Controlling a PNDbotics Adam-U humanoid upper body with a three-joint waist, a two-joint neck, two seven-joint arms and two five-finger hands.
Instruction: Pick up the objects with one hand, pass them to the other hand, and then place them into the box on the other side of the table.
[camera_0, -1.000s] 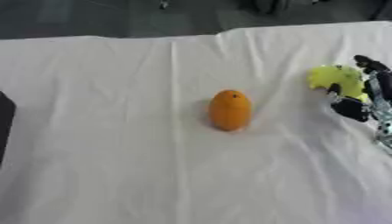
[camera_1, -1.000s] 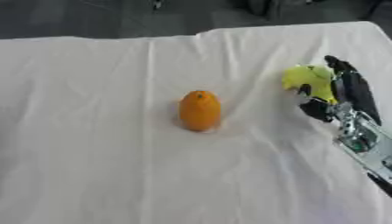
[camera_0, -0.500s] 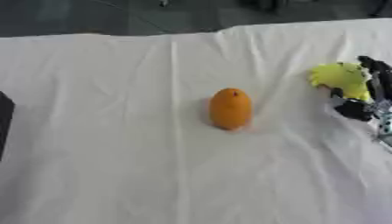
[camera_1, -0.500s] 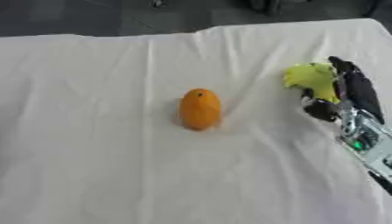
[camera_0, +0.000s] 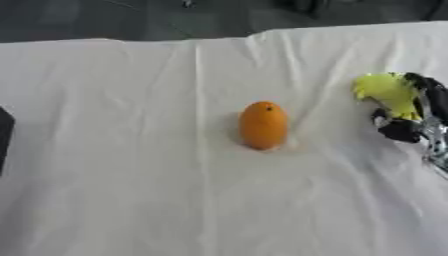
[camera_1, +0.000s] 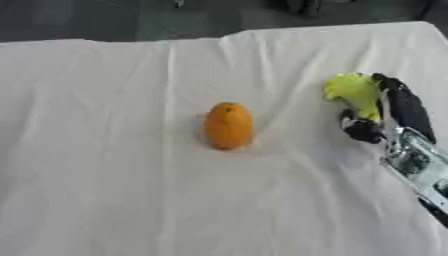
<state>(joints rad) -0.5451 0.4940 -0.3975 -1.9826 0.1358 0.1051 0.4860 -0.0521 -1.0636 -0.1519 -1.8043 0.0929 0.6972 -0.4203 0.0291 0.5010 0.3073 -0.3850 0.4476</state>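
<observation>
One right hand (camera_1: 390, 116) curled round yellow object (camera_1: 353, 91), orange (camera_1: 228, 125) apart

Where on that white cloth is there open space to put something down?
The widest bare patch lies left of the orange fruit, running to the cloth's left edge. The whole near strip below the fruit is bare too, and so is the far strip behind it. It is crowded on the right, where the right hand closes on a yellow-green object.

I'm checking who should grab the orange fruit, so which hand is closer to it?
Right. The right hand is to the right of the orange fruit, curled round a yellow-green object near the table's right edge. The left hand shows in neither view, so its distance cannot be judged.
</observation>
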